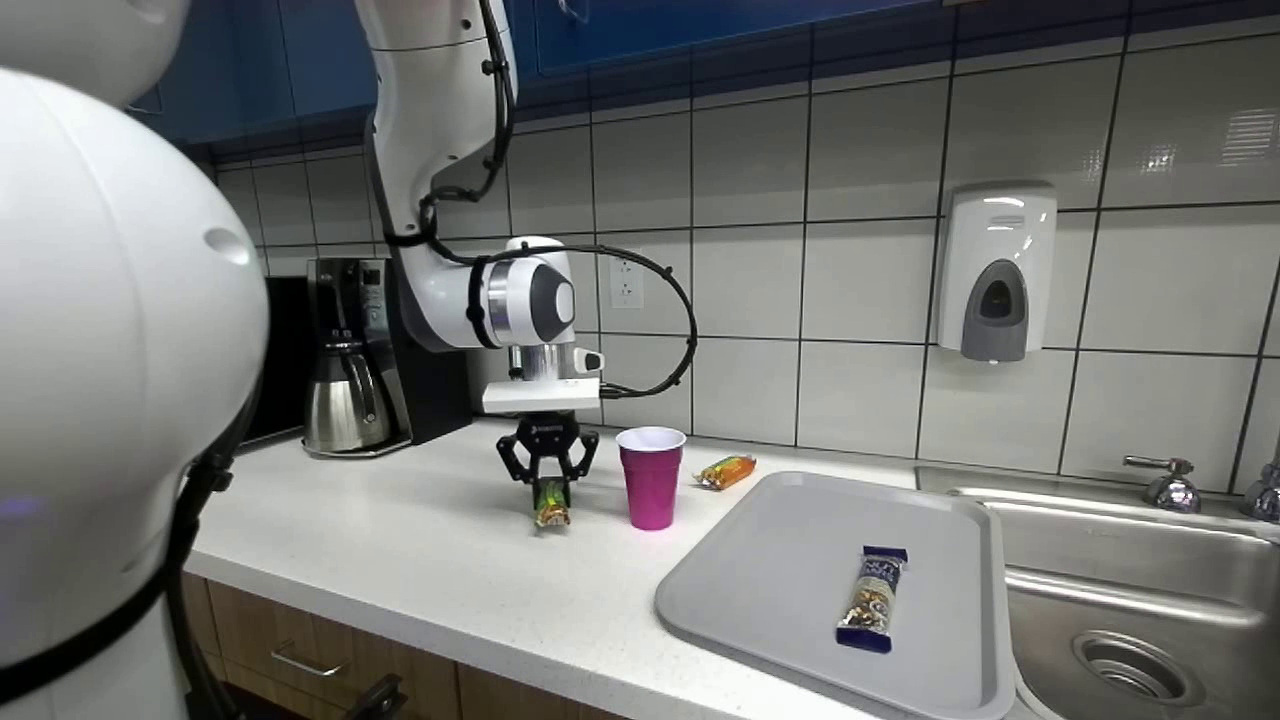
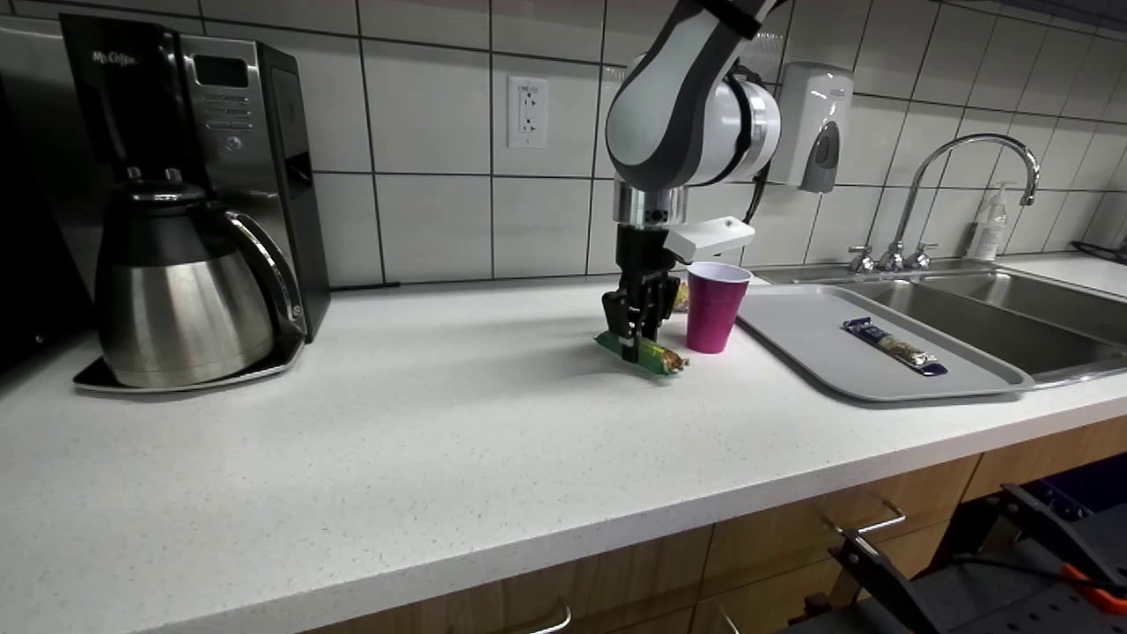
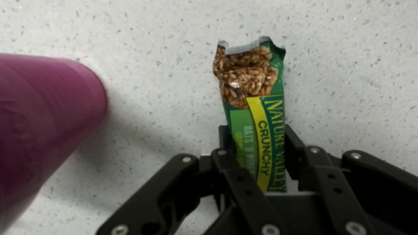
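Over speckled white countertop, clamping a Nature Valley Crunchy bar in the gripper: green-wrapped, yellow-banded, granola-printed, silvery at one end.

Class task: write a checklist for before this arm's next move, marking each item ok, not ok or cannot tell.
1. Gripper shut on the green bar: ok, pinched from both sides.
2. Green bar clear of the counter: cannot tell, it is very low.
3. Pink cup upright: ok.
4. Cup apart from the green bar: ok, a gap shows.
5. Gray tray bare: not ok, a blue bar lies on it.
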`<state>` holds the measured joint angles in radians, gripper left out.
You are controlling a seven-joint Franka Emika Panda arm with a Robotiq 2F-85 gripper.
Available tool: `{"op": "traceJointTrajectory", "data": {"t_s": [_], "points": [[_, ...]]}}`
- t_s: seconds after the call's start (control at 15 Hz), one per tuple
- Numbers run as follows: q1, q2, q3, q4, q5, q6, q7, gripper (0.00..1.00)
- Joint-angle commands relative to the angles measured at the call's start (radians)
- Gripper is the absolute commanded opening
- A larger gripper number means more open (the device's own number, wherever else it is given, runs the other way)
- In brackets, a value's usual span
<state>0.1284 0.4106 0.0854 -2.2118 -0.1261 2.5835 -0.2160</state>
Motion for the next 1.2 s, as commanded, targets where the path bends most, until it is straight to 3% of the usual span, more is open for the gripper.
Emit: {"op": "traceJointTrajectory", "data": {"t_s": [0.0,0.07,0.13,0.2,0.33,0.53,0.67,1.13], "points": [[0.0,0.018,0.006,0.02,-0.03,0.01,0.005,0.15],[-0.001,0.021,0.008,0.025,-0.027,0.003,0.002,0.15],[0.004,0.023,0.003,0.025,-0.035,0.009,0.011,0.27],[0.004,0.024,0.002,0.026,-0.037,0.01,0.012,0.64],[0.003,0.025,0.001,0.029,-0.038,0.012,0.013,0.72],[0.004,0.021,-0.001,0.033,-0.042,0.017,0.016,0.95],[0.004,0.016,0.0,0.038,-0.041,0.021,0.017,1.0],[-0.008,-0.006,0.005,0.068,-0.024,0.047,0.013,1.0]]}}
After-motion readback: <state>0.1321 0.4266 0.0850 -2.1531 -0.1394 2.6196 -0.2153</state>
